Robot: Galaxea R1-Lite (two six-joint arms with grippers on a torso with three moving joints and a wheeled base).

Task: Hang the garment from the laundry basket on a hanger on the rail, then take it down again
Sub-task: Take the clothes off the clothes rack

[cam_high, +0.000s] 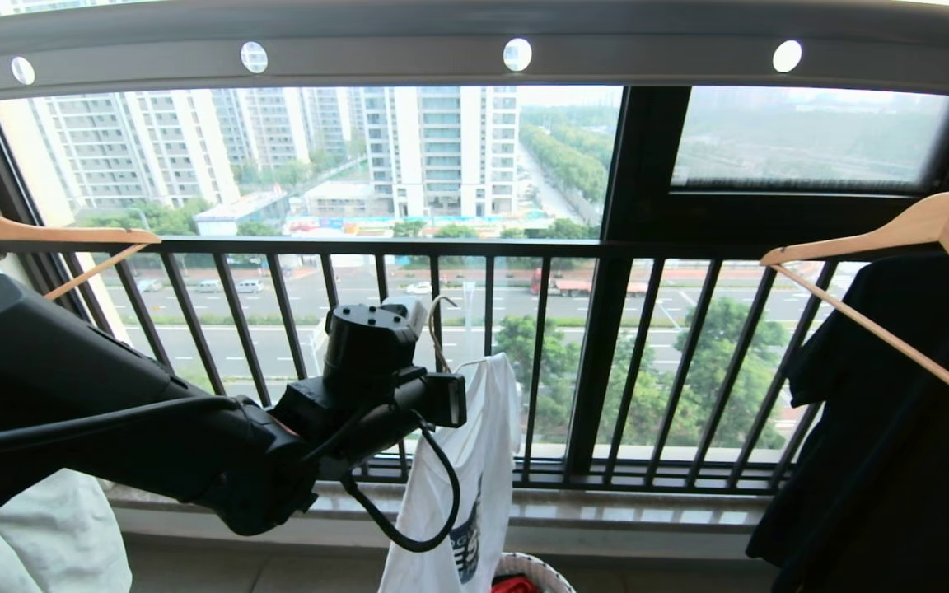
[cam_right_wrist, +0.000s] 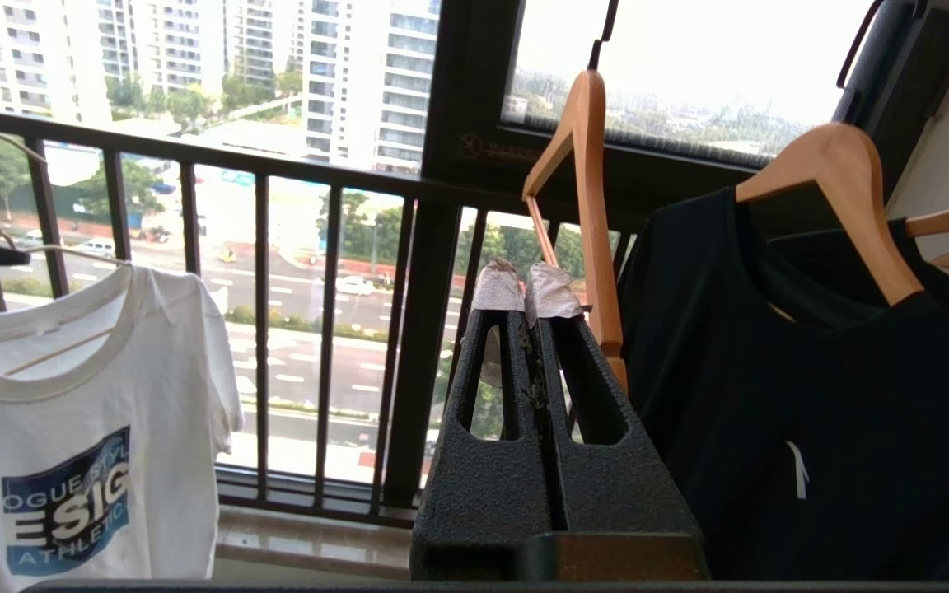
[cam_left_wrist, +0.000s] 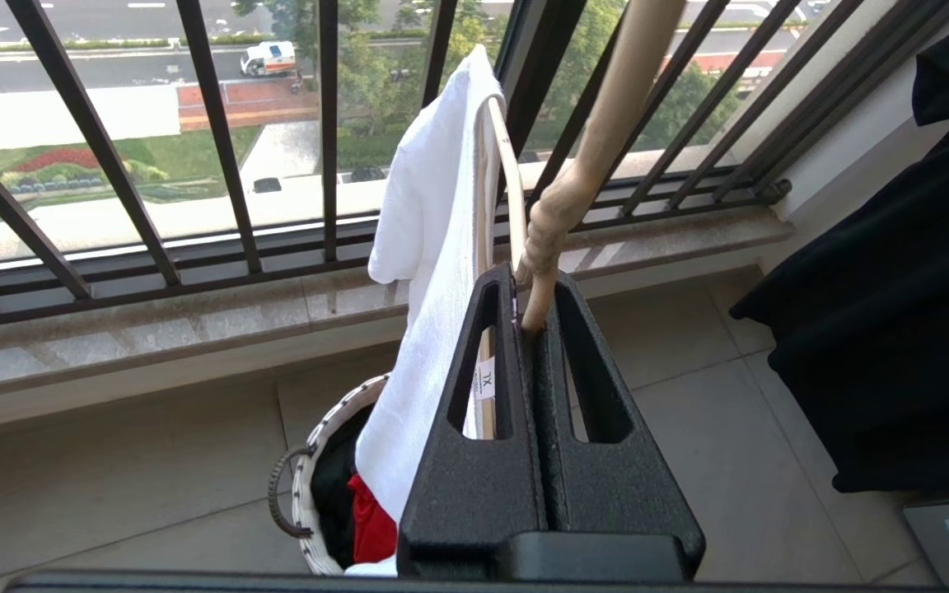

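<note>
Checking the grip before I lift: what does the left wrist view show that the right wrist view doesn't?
Only the left wrist view: the left gripper shut on the cream hanger at its twisted neck, and the laundry basket below. Only the right wrist view: the T-shirt's blue chest emblem, the right gripper shut on nothing, and the black garment on a wooden hanger. Both: the white T-shirt on that hanger.

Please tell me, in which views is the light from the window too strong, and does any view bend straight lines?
Head view: the rail bows, a wide-lens bend; the black shirt is nearly a silhouette against the window. Right wrist view: the sky is washed out white. Left wrist view: even daylight, though the white T-shirt loses fold detail.
</note>
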